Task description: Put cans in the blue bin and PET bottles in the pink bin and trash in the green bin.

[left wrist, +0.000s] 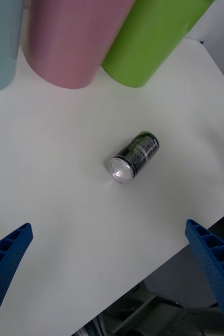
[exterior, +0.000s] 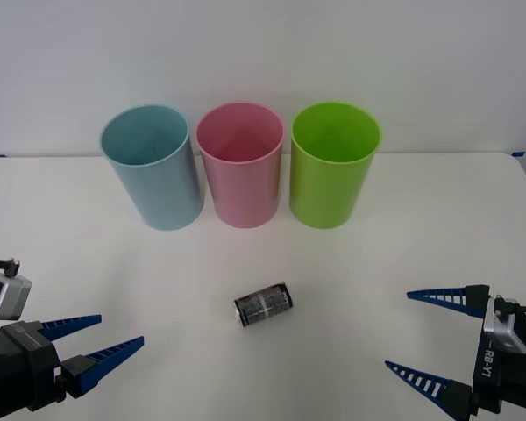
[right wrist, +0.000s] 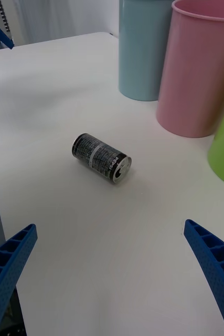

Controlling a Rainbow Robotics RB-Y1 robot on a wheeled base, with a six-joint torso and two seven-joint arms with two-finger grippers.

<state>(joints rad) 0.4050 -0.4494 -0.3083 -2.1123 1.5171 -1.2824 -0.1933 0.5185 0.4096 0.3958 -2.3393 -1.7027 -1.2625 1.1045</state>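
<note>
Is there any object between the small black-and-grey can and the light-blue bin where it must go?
Nothing visible. The small black-and-grey can lies on its side on the white table, and only bare surface separates it from the tall light-blue plastic bin.

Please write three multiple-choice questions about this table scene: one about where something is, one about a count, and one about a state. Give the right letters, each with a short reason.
1. Where does the can lie?
A. inside the pink bin
B. on the table in front of the bins
C. in the left gripper

2. How many bins stand on the table?
A. two
B. three
C. four

3. How is the can positioned?
A. upright
B. on its side
C. crushed flat

Answers:
1 B: it rests on the table, apart from the pink bin.
2 B: blue bin, pink, green bin.
3 B: its silver end faces sideways.
</note>
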